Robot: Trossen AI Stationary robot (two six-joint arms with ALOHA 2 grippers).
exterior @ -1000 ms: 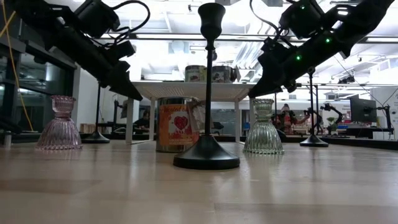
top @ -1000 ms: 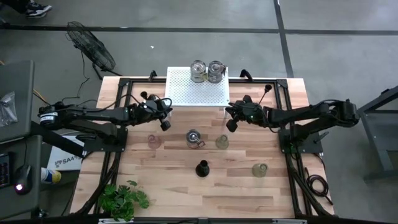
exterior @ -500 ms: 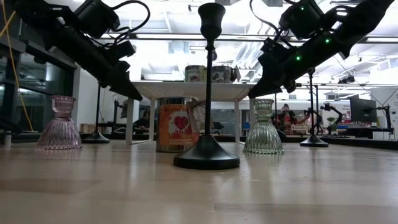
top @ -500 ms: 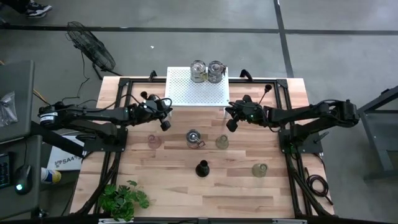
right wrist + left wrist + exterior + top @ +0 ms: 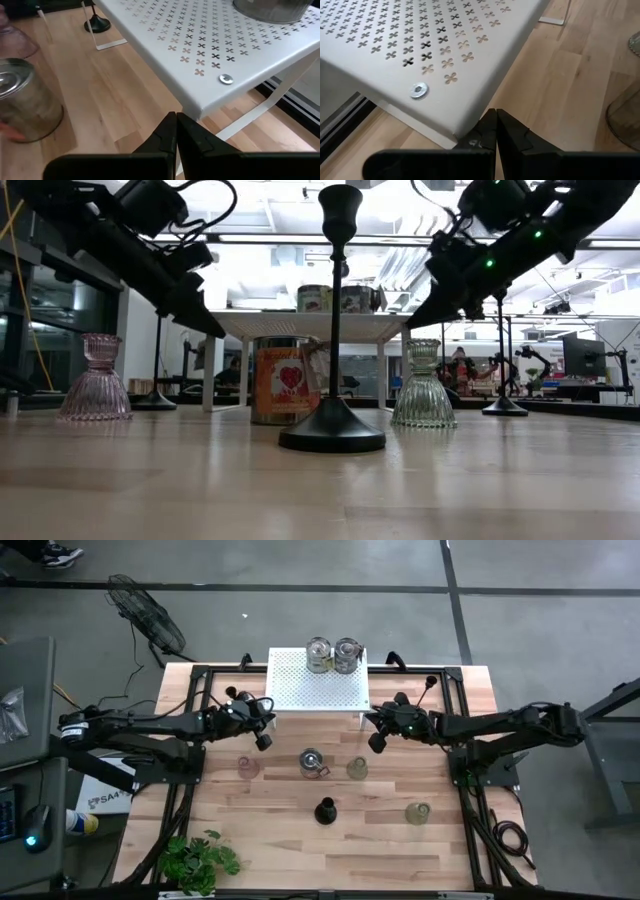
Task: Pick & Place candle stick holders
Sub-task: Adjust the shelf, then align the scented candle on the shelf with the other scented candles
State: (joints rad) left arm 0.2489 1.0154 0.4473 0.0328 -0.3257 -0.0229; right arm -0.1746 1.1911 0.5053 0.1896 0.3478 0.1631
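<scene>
Two metal tin cans (image 5: 319, 654) (image 5: 347, 654) stand on the white perforated stand (image 5: 300, 690). On the table stand a pink glass holder (image 5: 247, 767), a metal tin can (image 5: 312, 762), a greenish glass holder, a slim black stemmed stick (image 5: 325, 810) and another greenish cup (image 5: 418, 812). Slim black sticks stand beside the stand on the left (image 5: 232, 694) and the right (image 5: 430, 685). My left gripper (image 5: 263, 742) is shut and empty above the table by the stand's near left corner. My right gripper (image 5: 377, 745) is shut and empty by the near right corner.
A leafy green plant (image 5: 200, 860) lies at the table's near left corner. Black frame rails (image 5: 195, 720) run along both sides of the table. The white stand's legs (image 5: 383, 375) rest on the table at the far middle.
Both grippers have risen a little. My right gripper has drawn slightly back toward the table's right edge, and my left slightly toward the left edge. Both stay shut. No holder has moved.
</scene>
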